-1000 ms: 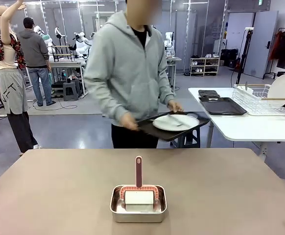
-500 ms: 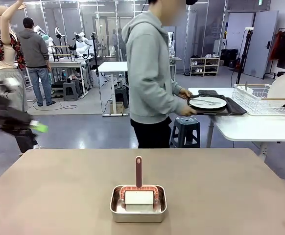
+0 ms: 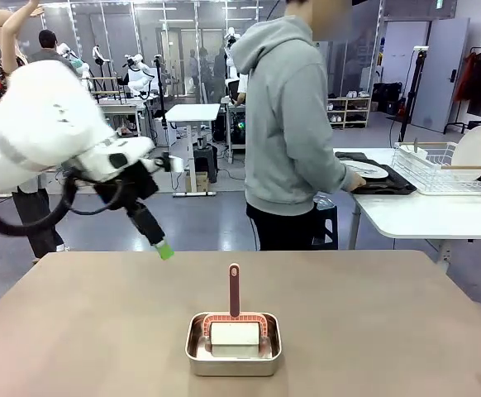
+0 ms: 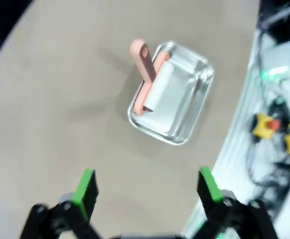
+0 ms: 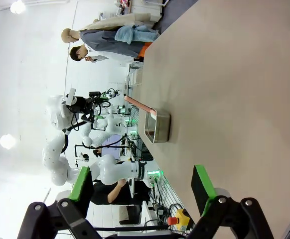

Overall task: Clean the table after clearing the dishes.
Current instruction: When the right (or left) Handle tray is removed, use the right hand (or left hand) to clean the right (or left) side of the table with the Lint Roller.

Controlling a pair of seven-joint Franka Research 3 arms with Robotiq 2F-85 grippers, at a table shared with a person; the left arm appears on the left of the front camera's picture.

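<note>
With the dishes point(image 3: 364, 170) off the desk point(image 3: 373, 314), far behind the steel pan point(image 3: 192, 354), bring your left gripper point(image 4: 146, 188), jaws apart above-left of the pan, down onto the pink-handled scrubber point(image 3: 234, 291) inside it.

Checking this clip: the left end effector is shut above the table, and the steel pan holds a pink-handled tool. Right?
Not quite. The left end effector is open, green pads wide apart, as the left wrist view shows. It is above the table, and the steel pan does hold the pink-handled tool.
</note>
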